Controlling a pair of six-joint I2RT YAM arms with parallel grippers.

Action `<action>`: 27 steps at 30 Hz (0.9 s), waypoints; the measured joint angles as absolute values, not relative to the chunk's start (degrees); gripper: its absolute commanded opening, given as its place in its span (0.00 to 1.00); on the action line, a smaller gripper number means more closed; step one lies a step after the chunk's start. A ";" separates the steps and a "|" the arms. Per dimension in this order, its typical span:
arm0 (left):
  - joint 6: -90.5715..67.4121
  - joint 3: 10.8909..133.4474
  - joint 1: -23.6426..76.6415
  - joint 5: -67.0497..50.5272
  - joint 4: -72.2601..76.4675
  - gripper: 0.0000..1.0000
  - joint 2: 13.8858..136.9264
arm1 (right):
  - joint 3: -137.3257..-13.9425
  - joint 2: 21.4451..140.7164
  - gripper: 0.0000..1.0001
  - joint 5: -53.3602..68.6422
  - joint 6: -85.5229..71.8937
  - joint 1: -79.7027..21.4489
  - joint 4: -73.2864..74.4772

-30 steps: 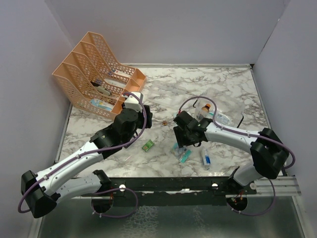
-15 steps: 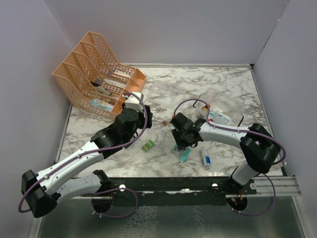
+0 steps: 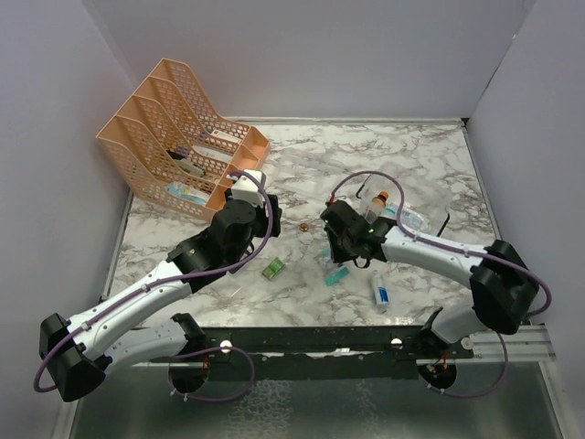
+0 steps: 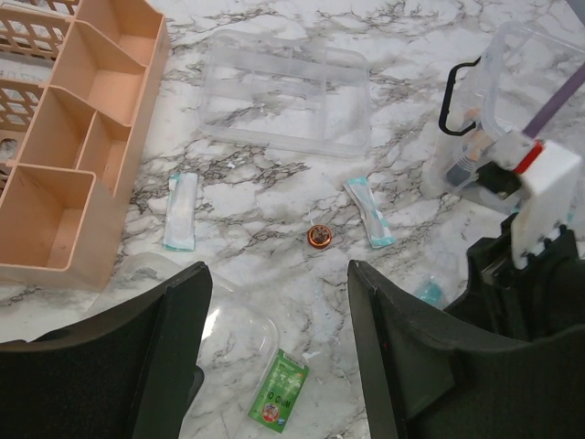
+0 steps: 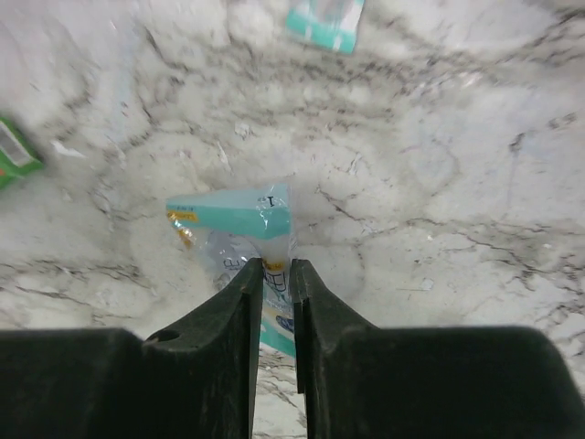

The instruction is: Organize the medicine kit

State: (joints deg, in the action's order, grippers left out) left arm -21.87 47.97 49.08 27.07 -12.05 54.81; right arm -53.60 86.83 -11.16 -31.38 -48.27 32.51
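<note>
Lifting off the marble since a moment ago, the right gripper [image 3: 342, 258] is carrying a teal sachet [image 3: 336, 274], with the clear kit case [image 3: 411, 219] lying just behind it and nearer this arm. Seen from the left wrist, the left gripper [image 4: 279, 302] is hanging spread and empty. Seen from the right wrist, the jaws are pinching the sachet's side edge near the middle, its long axis running roughly along them.

place: robot lab test cell | evidence: plain white walls [image 3: 320, 55], marble-print table [image 3: 411, 155], black mounting rail [image 3: 311, 341]

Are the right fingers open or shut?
Shut: in the right wrist view the fingers pinch a teal packet between them.
</note>
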 measured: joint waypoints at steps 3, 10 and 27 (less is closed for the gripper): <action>-21.87 47.97 49.08 27.07 -12.08 0.64 54.81 | -53.74 81.78 0.18 -14.04 -33.08 -48.27 31.86; -21.89 47.97 49.08 27.07 -12.05 0.65 54.81 | -55.24 73.45 0.18 -23.16 -36.64 -47.77 31.86; -22.17 47.09 49.08 27.07 -12.05 0.66 54.37 | -56.18 86.19 0.48 -20.86 -43.27 -45.25 32.47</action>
State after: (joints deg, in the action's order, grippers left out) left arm -22.17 47.09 49.08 27.07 -12.05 54.37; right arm -56.18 86.19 -20.86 -43.27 -45.25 32.47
